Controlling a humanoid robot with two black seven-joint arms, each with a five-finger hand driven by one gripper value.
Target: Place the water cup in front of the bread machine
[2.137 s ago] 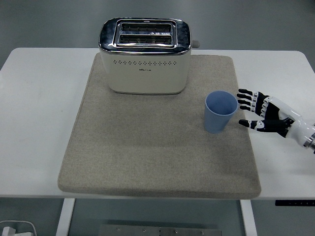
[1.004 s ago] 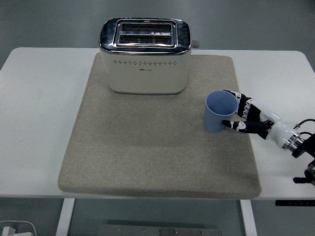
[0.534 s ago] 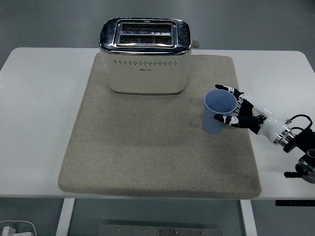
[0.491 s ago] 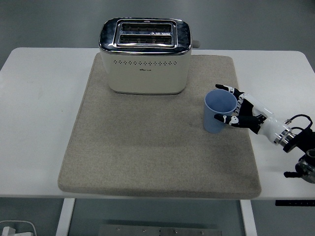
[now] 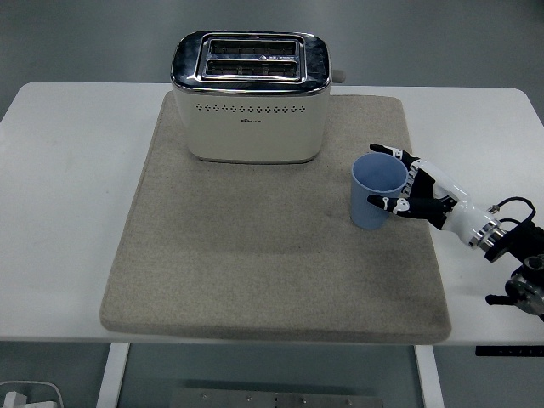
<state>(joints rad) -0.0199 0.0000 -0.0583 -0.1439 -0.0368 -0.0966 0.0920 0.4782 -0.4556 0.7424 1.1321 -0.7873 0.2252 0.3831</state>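
One right hand (image 5: 414, 194) only at work, now closed around the water cup (image 5: 378, 192), where a moment before open and apart from it; cup upright on the mat (image 5: 255, 272), right of the bread machine (image 5: 250, 96); ready probably for moving left, in front of it.

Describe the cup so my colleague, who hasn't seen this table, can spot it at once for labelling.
Start at the white toaster at the back of the grey mat. Look toward the mat's right edge, a little nearer than the toaster: the cup stands upright there with the right robot hand wrapped around its right side. It is the only blue thing, small, open-topped and empty.
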